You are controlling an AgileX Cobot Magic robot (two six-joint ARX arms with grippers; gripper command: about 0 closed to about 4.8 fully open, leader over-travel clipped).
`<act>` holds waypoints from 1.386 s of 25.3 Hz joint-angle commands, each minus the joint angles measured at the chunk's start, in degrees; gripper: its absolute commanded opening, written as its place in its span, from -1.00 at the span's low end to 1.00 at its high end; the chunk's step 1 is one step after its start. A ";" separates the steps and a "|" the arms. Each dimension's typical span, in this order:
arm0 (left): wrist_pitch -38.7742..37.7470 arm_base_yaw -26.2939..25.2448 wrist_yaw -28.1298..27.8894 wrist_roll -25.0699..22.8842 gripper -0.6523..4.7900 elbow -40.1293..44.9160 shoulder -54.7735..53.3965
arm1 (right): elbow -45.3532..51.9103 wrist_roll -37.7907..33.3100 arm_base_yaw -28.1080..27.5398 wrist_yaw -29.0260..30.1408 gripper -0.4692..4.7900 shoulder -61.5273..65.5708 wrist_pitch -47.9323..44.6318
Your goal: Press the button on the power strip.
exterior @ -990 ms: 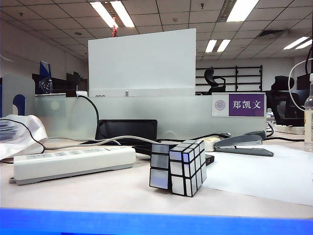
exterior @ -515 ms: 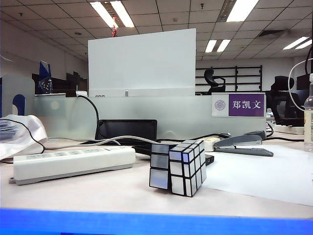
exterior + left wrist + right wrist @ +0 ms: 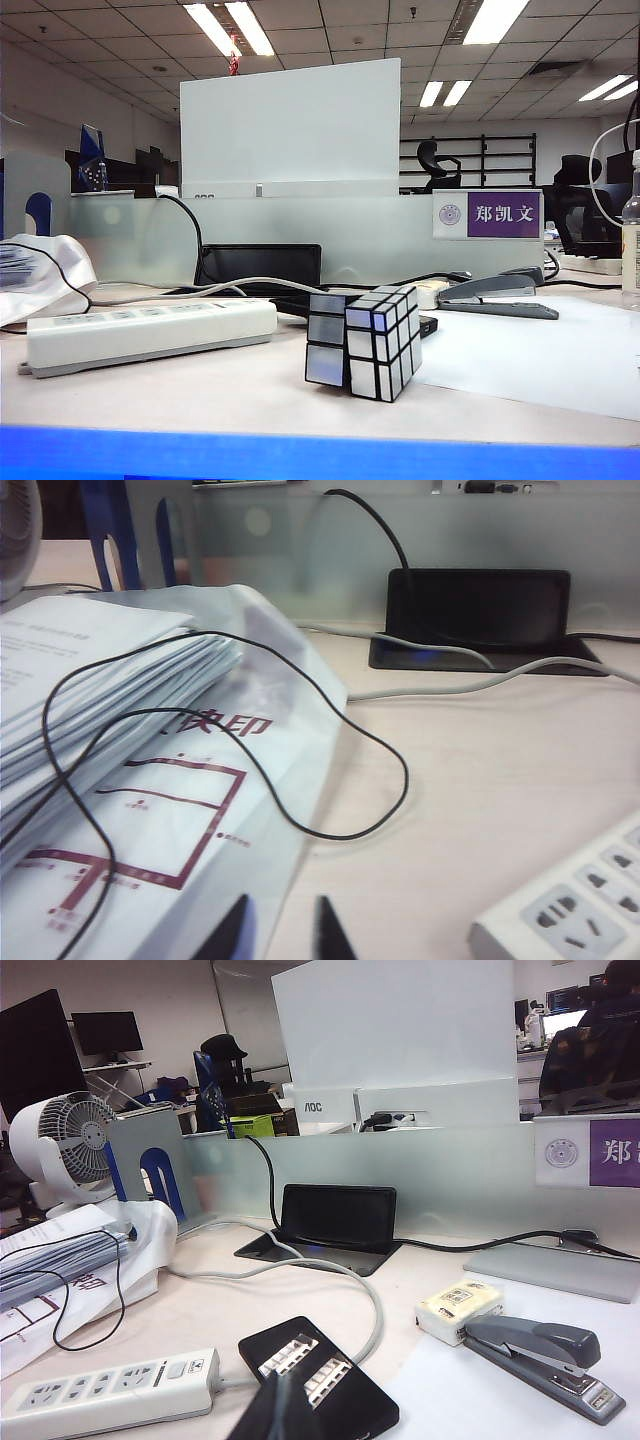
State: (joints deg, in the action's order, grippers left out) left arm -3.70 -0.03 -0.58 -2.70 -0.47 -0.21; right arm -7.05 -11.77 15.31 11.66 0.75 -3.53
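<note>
1. On the left of the table, near its front edge, the power strip lies flat with its long side across the scene. Its pale grey cord runs off to the right, behind the silver cube.
2. The button appears to be the small pale square by the cord end. It barely stands out from the casing, so a fingertip could land on a socket instead and switch nothing.
3. The left gripper hovers low beside the strip's left end, over the edge of the bagged paper stack. Its fingers are spread apart with nothing between them. Pressing with spread fingers could straddle the button or catch a tip in a socket hole.
4. A thin black cable loops across the papers and onto the table just beyond that gripper. A sweep toward the strip could snag it and drag the stack.
5. The right gripper hangs over a flat black device just right of the strip's cord end. Its fingers read as one dark mass, and they are closed with nothing between them.
6. The strip is light and lies loose. A slanted push could slide it or tip it rather than click the switch.
</note>
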 commanded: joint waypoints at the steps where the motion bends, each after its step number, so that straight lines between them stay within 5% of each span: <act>1: 0.61 0.02 1.05 0.35 -0.42 -0.07 0.09 | -0.28 -0.20 0.07 0.02 -0.82 -0.07 -0.55; 35: -0.37 0.00 0.96 0.31 -0.43 -0.07 0.09 | -0.28 -0.20 0.07 0.02 -0.82 -0.07 -0.55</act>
State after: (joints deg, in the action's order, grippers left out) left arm -4.14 -0.03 0.03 -2.55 -0.47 -0.21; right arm -7.05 -11.77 15.31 11.66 0.75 -3.53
